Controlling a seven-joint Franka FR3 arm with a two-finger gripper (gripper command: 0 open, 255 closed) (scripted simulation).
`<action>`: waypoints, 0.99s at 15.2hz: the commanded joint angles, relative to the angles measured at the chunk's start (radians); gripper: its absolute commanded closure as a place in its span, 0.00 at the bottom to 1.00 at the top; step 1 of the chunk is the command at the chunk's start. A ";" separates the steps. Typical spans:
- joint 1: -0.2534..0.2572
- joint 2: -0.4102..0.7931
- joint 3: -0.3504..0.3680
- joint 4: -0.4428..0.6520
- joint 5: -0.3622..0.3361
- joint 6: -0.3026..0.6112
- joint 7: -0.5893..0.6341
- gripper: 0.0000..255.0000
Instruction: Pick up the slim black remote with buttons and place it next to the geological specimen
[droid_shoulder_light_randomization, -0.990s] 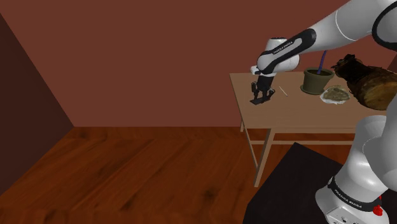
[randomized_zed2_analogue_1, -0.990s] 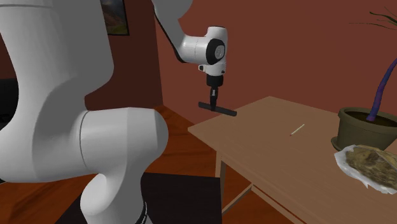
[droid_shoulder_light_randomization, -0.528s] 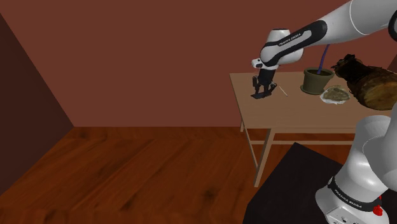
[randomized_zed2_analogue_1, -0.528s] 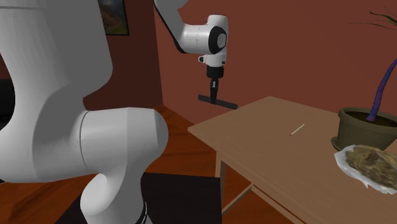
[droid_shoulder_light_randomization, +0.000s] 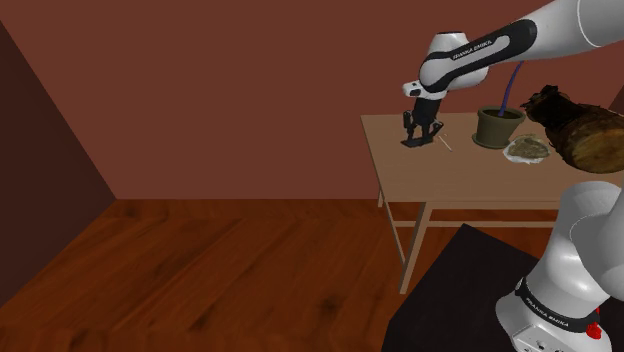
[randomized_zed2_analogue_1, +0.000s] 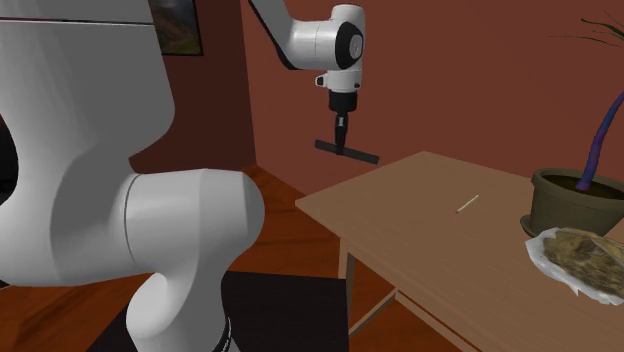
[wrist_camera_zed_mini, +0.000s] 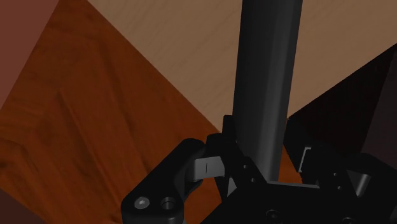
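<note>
One remote (randomized_zed2_analogue_1: 345, 151), one table (randomized_zed2_analogue_1: 420, 235), one potted plant (randomized_zed2_analogue_1: 568, 202), one rock specimen (randomized_zed2_analogue_1: 585, 256), one thin stick (randomized_zed2_analogue_1: 467, 204), one framed picture (randomized_zed2_analogue_1: 176, 26).

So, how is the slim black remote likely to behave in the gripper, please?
Probably stiff: the remote sticks out straight either side of the gripper without sagging. Being slim and clasped at a single spot, it may pivot if bumped.

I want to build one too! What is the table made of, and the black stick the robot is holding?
The table looks like pale wood: tan, matte, with faint grain lines. The remote is smooth, dull black with hardly any shine; probably plastic, though the look alone cannot settle it.
</note>
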 joint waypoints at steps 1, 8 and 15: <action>-0.021 -0.036 -0.014 -0.015 -0.030 -0.012 -0.018 1.00; -0.116 -0.153 -0.078 -0.081 -0.131 -0.027 -0.115 1.00; -0.199 -0.218 -0.168 -0.092 -0.196 -0.052 -0.250 1.00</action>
